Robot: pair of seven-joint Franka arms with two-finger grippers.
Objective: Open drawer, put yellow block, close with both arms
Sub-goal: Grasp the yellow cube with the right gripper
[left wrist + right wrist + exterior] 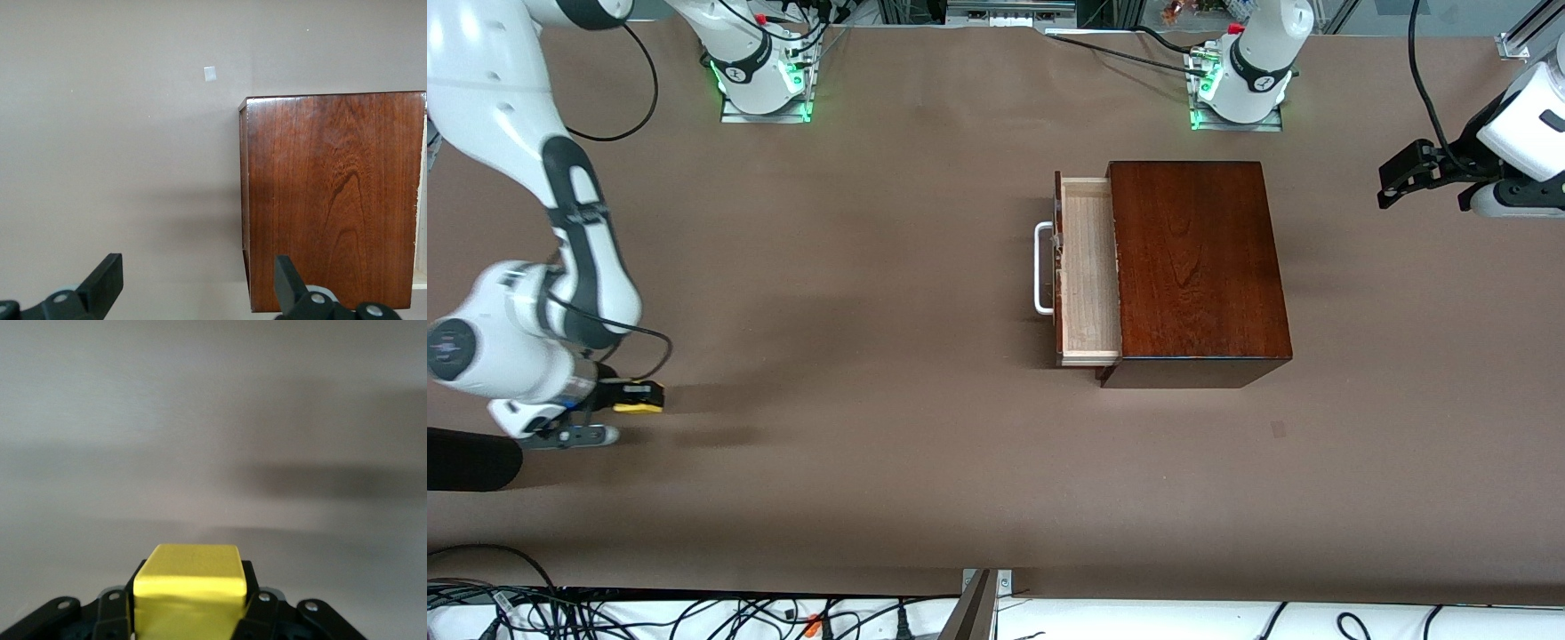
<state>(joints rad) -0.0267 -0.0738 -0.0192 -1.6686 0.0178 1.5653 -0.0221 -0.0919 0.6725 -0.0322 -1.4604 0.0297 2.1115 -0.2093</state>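
Note:
The dark mahogany box (1196, 267) stands mid-table toward the left arm's end. Its drawer (1089, 271) is pulled partly out toward the right arm's end, showing an empty pale wood tray and the white bar handle (1041, 268). My right gripper (627, 400) is shut on the yellow block (640, 396), low over the table at the right arm's end. In the right wrist view the block (189, 581) fills the jaws of the right gripper (190, 610). My left gripper (1398, 182) is open and empty, up over the table's left arm's end. The left wrist view shows its fingers (103, 283) spread, with the box (333, 200) below.
A small pale square mark (210, 73) lies on the brown table cover (889, 311), nearer to the front camera than the box. Cables run along the table's front edge (694, 613). Both green-lit bases (765, 84) stand at the table's back edge.

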